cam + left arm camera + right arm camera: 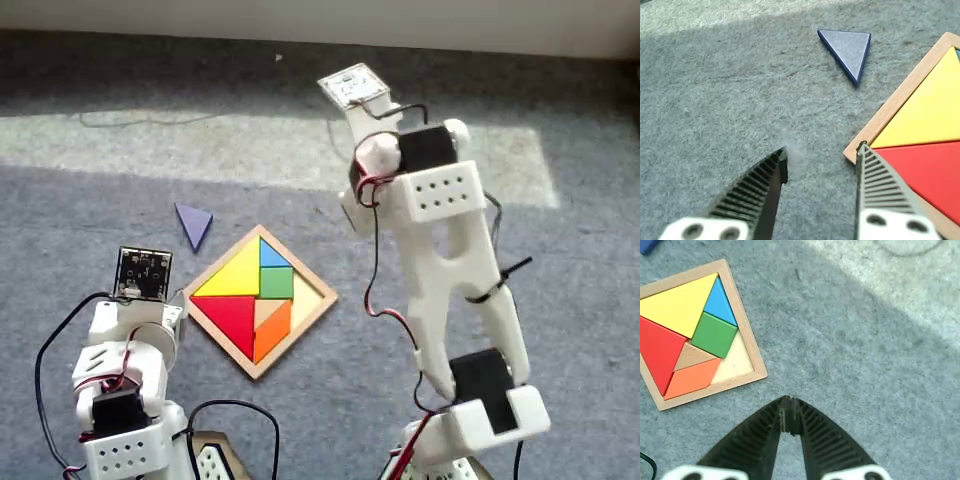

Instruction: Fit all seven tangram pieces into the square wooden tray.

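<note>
The square wooden tray [320,303] lies on the grey carpet turned like a diamond, holding yellow, red, blue, green, orange and tan pieces, with a bare patch [735,362] at one corner. A dark blue triangle [194,224] lies loose on the carpet just beyond the tray's far left edge, also clear in the left wrist view [847,49]. My left gripper [820,160] is open, empty, hovering over carpet beside the tray's corner [852,150]. My right gripper [789,416] is shut on nothing, over bare carpet a short way off the tray [747,332].
The right arm [450,260] stretches across the carpet right of the tray. A sunlit band [200,150] crosses the far carpet, with a thin cable lying there. Open carpet surrounds the tray.
</note>
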You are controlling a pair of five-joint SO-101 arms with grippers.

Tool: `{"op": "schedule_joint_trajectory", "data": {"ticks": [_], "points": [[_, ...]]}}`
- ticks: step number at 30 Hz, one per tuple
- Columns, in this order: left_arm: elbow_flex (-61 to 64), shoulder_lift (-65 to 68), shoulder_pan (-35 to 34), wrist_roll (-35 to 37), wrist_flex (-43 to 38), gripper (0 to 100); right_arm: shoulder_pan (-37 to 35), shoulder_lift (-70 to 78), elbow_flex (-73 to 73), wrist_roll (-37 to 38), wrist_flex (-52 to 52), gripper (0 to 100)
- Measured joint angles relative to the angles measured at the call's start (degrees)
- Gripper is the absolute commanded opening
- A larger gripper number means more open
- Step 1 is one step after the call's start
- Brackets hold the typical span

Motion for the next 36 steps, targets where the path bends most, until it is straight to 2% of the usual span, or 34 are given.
{"op": "schedule_joint_trajectory", "data": {"ticks": [10, 15, 20, 25, 31, 36], "points": [[-0.18, 0.0, 0.0, 0.0, 0.0, 23, 8.18, -24.35, 38.42, 0.0, -19.16, 0.5], [-6.51, 0.0, 0.0, -0.88, 2.55, 23, 12.84, -32.09, 54.68, 0.0, -30.33, 0.6], [-15.74, 2.02, 0.0, -3.78, 7.56, 24, 15.3, -33.58, 65.41, -0.18, -40.88, 0.6], [-25.32, 15.12, 0.0, -4.4, 8.09, 24, 15.65, -34.02, 71.56, -4.31, -48.18, 0.6], [-37.45, 37.8, 0.0, -3.87, 8.09, 29, 15.56, -34.64, 72.7, -6.77, -52.13, 0.6], [-45.89, 55.21, 2.2, -1.67, 8.18, 28, 17.23, -34.64, 72.7, -8.88, -52.92, 0.6]]}}
